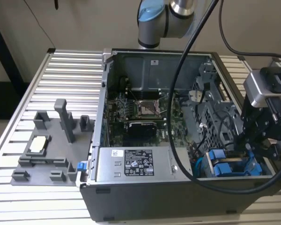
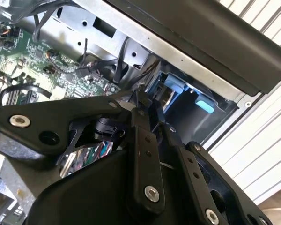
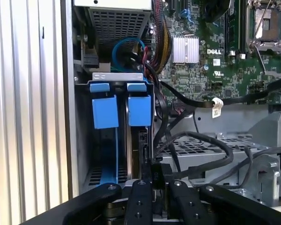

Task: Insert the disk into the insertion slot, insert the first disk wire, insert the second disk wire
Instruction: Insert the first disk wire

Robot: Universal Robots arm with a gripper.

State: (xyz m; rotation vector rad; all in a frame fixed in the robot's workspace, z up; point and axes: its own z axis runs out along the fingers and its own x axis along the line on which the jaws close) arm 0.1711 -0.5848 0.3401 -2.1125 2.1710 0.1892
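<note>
Gripper (image 3: 157, 183) fingers nearly closed, pinching black connector (image 3: 156, 168) beside disk (image 3: 141, 140).

The arm (image 1: 152, 36) is a rounded silver-grey joint with a pale blue cap (image 1: 150, 11). Thick black cables (image 1: 174, 93) loop from it. A grey camera box (image 1: 258, 91) sits above the matt black claw (image 3: 157, 173), whose flat bars (image 2: 147, 154) carry round silver screws (image 2: 20, 121) in the second wrist view.

claw (image 3: 154, 172) path: black cables (image 3: 239, 98) crowd drive cage (image 3: 117, 76) side | free: above motherboard (image 3: 215, 70)
</note>
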